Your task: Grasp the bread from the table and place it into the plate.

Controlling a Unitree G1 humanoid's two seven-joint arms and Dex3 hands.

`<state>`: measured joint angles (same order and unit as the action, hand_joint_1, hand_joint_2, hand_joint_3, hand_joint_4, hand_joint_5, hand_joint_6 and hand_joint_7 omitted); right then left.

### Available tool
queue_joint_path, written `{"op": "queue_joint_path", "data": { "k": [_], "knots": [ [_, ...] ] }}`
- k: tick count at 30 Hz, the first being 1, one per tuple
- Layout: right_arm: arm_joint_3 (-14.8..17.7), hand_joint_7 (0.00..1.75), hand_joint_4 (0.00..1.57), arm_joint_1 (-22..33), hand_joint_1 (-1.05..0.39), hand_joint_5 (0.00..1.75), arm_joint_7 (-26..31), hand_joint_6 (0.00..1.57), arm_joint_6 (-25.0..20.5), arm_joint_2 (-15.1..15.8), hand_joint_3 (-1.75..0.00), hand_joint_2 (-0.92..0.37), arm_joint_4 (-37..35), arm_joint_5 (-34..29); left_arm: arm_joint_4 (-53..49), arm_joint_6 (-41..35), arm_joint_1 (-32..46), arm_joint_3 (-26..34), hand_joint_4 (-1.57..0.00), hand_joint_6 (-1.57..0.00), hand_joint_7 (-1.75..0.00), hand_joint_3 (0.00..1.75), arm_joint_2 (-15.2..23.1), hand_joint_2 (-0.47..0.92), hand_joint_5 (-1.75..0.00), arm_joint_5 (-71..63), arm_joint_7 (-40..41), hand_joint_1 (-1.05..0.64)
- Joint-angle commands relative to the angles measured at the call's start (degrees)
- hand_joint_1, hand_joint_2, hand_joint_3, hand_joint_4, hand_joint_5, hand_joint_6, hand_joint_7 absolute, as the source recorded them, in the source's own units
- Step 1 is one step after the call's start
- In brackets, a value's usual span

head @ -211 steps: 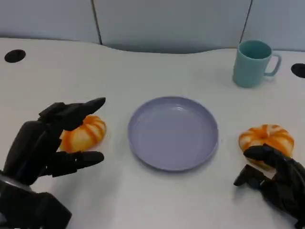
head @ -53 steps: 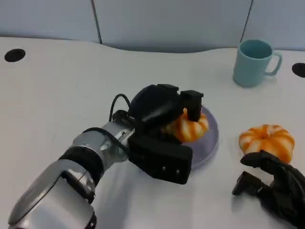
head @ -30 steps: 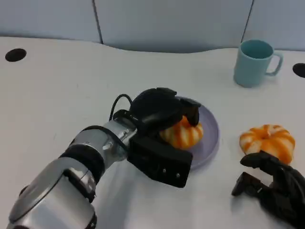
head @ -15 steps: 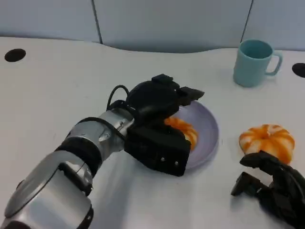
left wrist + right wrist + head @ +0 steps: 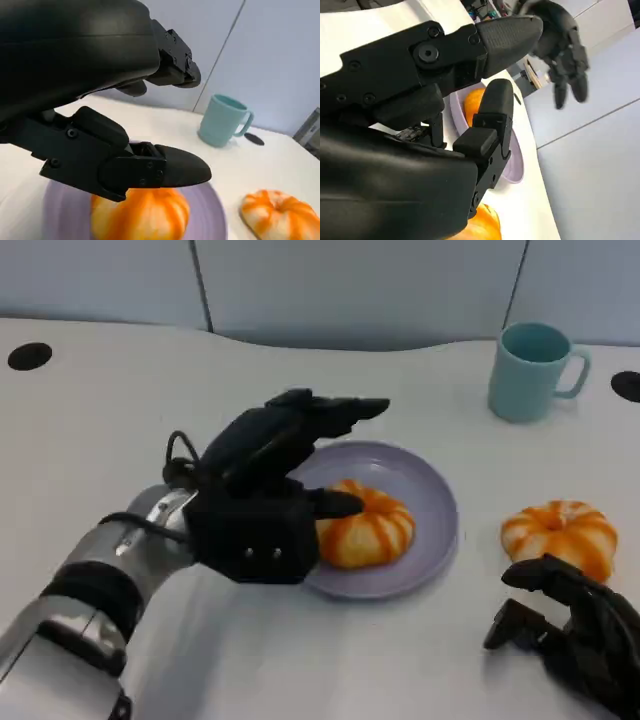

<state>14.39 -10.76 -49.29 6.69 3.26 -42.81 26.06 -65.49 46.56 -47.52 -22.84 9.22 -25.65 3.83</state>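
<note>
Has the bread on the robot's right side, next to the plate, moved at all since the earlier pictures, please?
No. The right-side bread lies on the table in the same spot, below the mug and right of the plate, as it did seven seconds ago.

An office or lab: white desk (image 5: 120,410) with cable grommets (image 5: 27,356), grey partition panels (image 5: 350,285) behind

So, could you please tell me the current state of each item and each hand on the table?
Bread in plate: lying in the plate, released.
Plate: upright, holding one bread.
Second bread: on the table, ungrasped.
Mug: upright.
Left hand: open, above the plate's left side.
Right hand: holding nothing, beside the second bread.
</note>
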Motion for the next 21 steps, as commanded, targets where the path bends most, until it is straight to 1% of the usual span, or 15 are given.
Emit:
{"op": "queue_joint_path", "data": {
  "k": [1,6,15,16,17,18,19,20,21],
  "knots": [
    [-0.1,0.91,0.64,1.2,-0.43,1.38,0.9,0.67,-0.7,0.5,-0.19,-0.92,-0.8,-0.7,2.7,4.2,5.0,6.3,-0.04,-0.28,-0.03,0.36,-0.4,0.92,-0.72,10.3,-8.3,-0.71],
    [0.0,0.91,0.64,1.2,-0.43,1.39,0.8,0.67,-0.7,0.5,-0.19,-0.92,-0.9,-0.7,4.0,3.9,5.9,8.1,-0.04,-0.29,-0.03,0.35,-0.8,0.92,-0.75,11.9,-11.6,-0.70],
    [0.0,0.91,0.64,1.2,-0.43,1.39,0.8,0.67,-0.7,0.5,-0.19,-0.92,-0.9,-0.7,4.6,3.5,6.2,9.1,-0.03,-0.29,-0.03,0.35,-1.0,0.92,-0.77,11.6,-12.7,-0.70],
    [0.0,0.92,0.63,1.1,-0.43,1.39,0.7,0.67,-0.7,0.3,-0.19,-0.92,-1.0,-0.6,8.4,4.4,11.1,12.3,-0.08,-0.32,-0.05,0.36,-3.1,0.92,-0.81,19.2,-14.7,-0.67],
    [0.0,0.92,0.63,1.0,-0.43,1.39,0.7,0.68,-0.9,0.1,-0.19,-0.92,-1.0,-0.5,20.5,-4.4,20.5,17.0,-0.23,-0.45,-0.12,0.36,-6.9,0.92,-0.93,36.0,-19.5,-0.60],
    [0.1,0.91,0.63,0.9,-0.44,1.39,0.5,0.69,-0.9,0.0,-0.19,-0.92,-1.2,-0.4,30.3,-12.0,27.8,20.3,-0.35,-0.58,-0.23,0.33,-9.4,0.92,-1.07,48.9,-23.1,-0.55],
    [0.1,0.91,0.63,0.7,-0.44,1.39,0.1,0.69,-0.7,-0.1,-0.19,-0.92,-1.5,-0.3,37.8,-18.2,33.4,22.2,-0.41,-0.65,-0.29,0.31,-10.5,0.92,-1.15,57.7,-25.3,-0.52],
    [0.2,0.91,0.63,0.6,-0.44,1.38,-0.1,0.69,-0.7,0.0,-0.19,-0.92,-1.7,-0.3,42.1,-22.4,36.3,22.8,-0.45,-0.66,-0.40,0.30,-10.5,0.92,-1.26,61.6,-26.2,-0.49],
    [0.2,0.90,0.63,0.6,-0.44,1.38,-0.3,0.69,-0.7,0.0,-0.19,-0.92,-1.8,-0.3,43.8,-24.0,37.4,22.9,-0.46,-0.66,-0.47,0.31,-10.1,0.92,-1.31,62.4,-26.4,-0.48]
  ]
}}
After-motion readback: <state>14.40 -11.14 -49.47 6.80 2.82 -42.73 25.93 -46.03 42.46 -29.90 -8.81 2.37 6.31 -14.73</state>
